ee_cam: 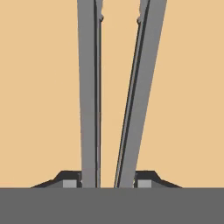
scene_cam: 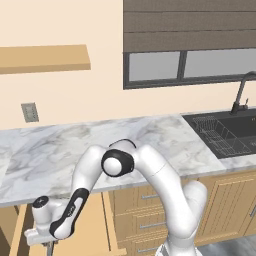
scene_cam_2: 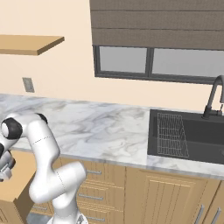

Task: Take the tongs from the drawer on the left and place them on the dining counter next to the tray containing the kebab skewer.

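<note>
Jaws bracketing tongs (ee_cam: pixel 111 92) inside drawer (ee_cam: pixel 39 87), one finger outside each arm, apparently pressing on them; long axis running straight ahead from gripper (ee_cam: pixel 107 179).

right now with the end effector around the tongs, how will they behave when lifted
The tongs look like two slim grey metal arms, so probably stiff lengthwise yet springy sideways; squeezing may push the arms together. Their smooth flat faces could slip between the fingers. They run long past the end effector, so the far end may droop or swing if the grip is off balance.
</note>
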